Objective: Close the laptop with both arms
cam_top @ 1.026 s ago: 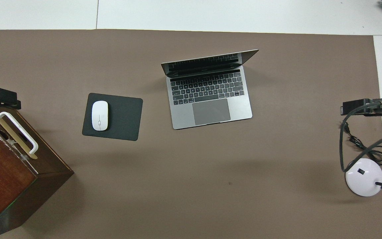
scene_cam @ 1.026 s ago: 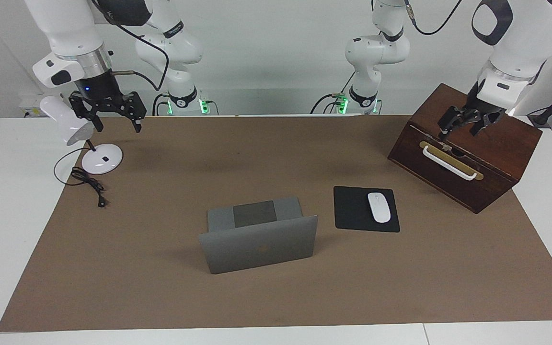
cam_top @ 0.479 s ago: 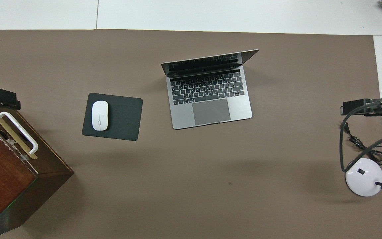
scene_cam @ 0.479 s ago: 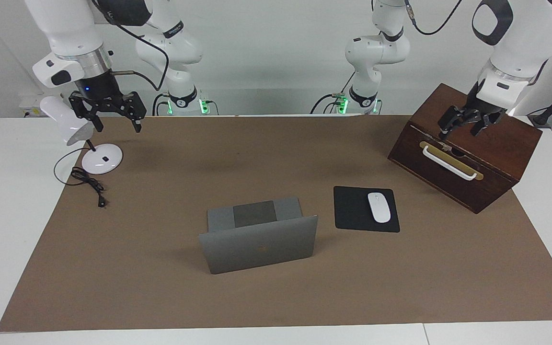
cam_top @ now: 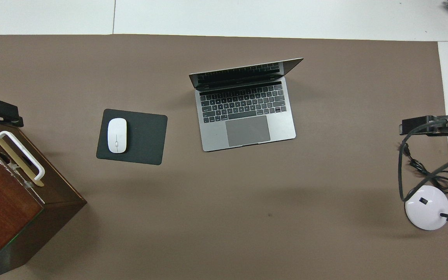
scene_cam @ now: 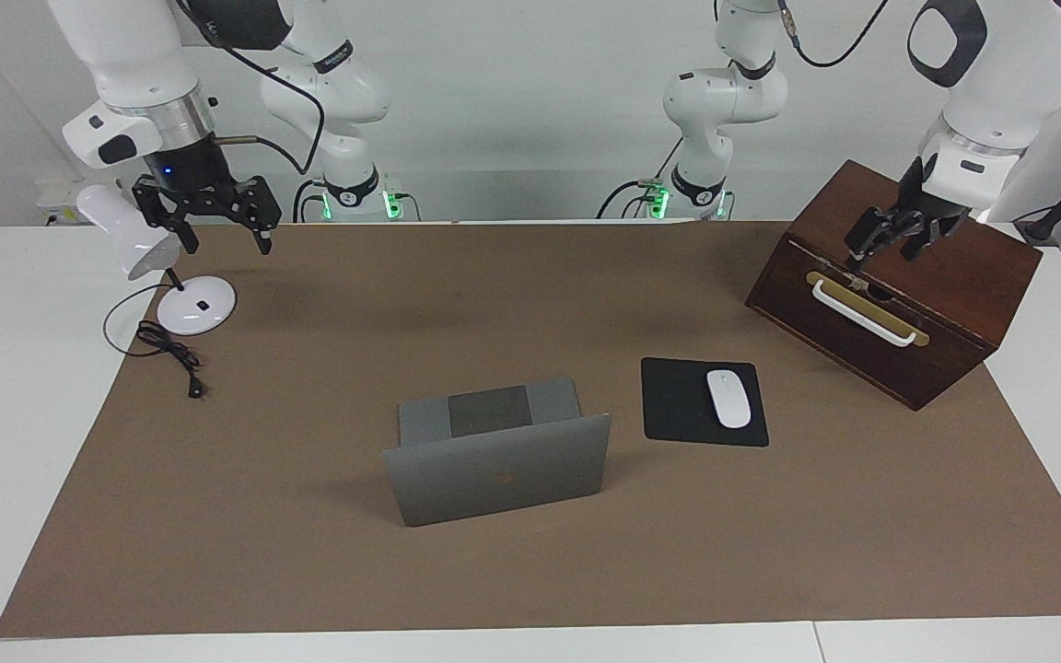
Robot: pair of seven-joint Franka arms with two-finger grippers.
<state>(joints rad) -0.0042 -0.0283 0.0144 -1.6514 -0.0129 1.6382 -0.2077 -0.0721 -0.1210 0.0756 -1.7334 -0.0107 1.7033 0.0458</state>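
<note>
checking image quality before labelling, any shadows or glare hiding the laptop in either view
Facing view: the laptop is evenly lit, with a soft shadow on the brown mat beside its lid and no glare. Overhead view: keyboard and trackpad read clearly, with only faint broad shadows on the mat nearer the robots.

open silver-grey laptop [scene_cam: 496,460] mid-mat

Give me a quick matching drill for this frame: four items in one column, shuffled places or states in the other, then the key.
Items
1. laptop
2. mouse
3. right gripper
4. left gripper

Places or states
A. over the wooden box
B. lid up, keyboard showing
C. open, above the desk lamp
D. on the black mousepad

Pairs: 1-B, 2-D, 3-C, 4-A
</note>
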